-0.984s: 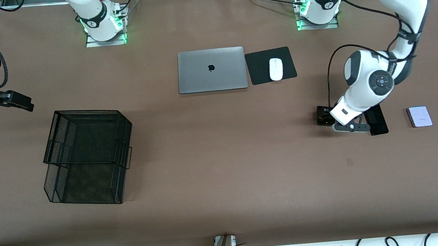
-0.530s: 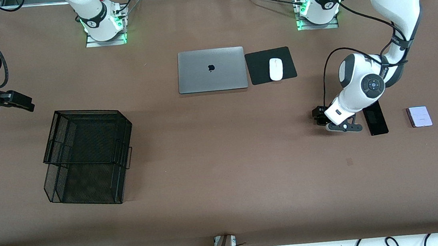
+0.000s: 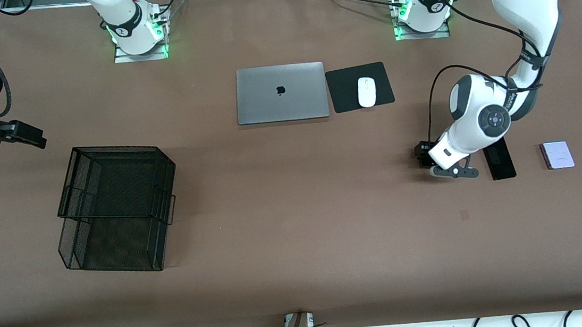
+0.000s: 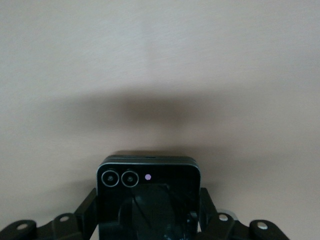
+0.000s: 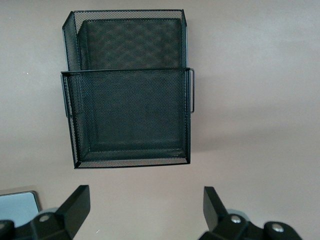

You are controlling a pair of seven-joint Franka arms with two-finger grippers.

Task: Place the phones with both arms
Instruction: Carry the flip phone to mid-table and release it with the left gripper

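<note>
Since a second ago my left arm has slid toward the right arm's end, uncovering the long black slab (image 3: 499, 158).

Front view: my left pincer (image 3: 425, 155) sits low at the bench (image 3: 297, 227), closed on the squarish black folded phone (image 3: 422, 151); the slab and lilac phone (image 3: 557, 154) lie flat toward the left arm's end. My right pincer (image 3: 21, 135) waits above the bench near the black mesh tray (image 3: 116, 207).

Left wrist view: fingers (image 4: 86, 215) clamp the folded phone's (image 4: 148, 200) side edges. Glossy, stiff glass, probably slippery (and fragile), so edges are the place to hold.

Right wrist view: fingers (image 5: 76, 204) spread wide, empty, over the wire-mesh tray (image 5: 127, 90).
</note>
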